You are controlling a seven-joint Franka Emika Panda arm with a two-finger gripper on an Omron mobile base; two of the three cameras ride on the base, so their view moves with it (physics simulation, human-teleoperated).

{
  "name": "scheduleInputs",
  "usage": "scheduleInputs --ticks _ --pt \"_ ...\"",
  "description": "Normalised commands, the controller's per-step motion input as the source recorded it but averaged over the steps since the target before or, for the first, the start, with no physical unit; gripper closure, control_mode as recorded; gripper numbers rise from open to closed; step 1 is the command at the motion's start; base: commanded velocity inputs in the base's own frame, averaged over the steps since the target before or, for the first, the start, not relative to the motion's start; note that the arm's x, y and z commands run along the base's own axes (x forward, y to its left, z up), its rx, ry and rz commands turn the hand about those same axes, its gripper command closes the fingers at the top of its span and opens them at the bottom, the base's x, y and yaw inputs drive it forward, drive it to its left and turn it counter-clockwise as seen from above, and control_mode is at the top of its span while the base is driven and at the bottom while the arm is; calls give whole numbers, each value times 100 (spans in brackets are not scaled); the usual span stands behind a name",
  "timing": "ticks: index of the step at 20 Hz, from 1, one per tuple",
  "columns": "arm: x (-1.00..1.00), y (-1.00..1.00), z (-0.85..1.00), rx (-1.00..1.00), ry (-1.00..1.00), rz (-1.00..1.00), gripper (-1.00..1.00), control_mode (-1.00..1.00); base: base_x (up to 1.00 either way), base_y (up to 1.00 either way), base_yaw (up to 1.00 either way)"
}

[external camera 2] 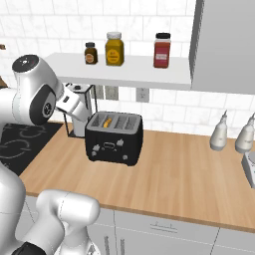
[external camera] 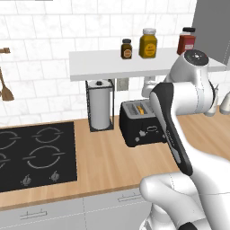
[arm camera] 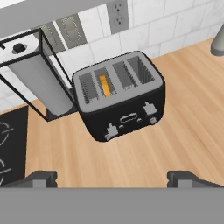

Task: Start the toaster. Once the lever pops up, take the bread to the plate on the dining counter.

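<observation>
claw wide apart (holding nothing) | above toaster | bread in slot

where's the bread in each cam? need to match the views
Left base view: bread, a yellow sliver in a top slot of the toaster, centre right, beside the arm.
Right base view: bread in the toaster's second slot from the left, left of centre.
Hand view: bread in the second slot from the left, upper centre.
Shared landmark: paper-towel roll left of the toaster.

no legible text on the toaster front marks or the shelf jars' labels
</observation>
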Motion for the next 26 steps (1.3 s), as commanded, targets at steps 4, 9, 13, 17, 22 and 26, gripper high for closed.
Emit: scheduleInputs --ticks 4,9,13,17,22,26 --pt "0 0 0 0 0 0 -100 -100 0 0 0" --pt "0 0 0 0 0 0 -100 -100 0 0 0" --pt "0 0 0 0 0 0 -100 -100 0 0 0" --pt "0 0 0 0 0 0 -100 -100 0 0 0" --pt "0 0 0 0 0 0 -100 -100 0 0 0" --pt "0 0 0 0 0 0 -100 -100 0 0 0"
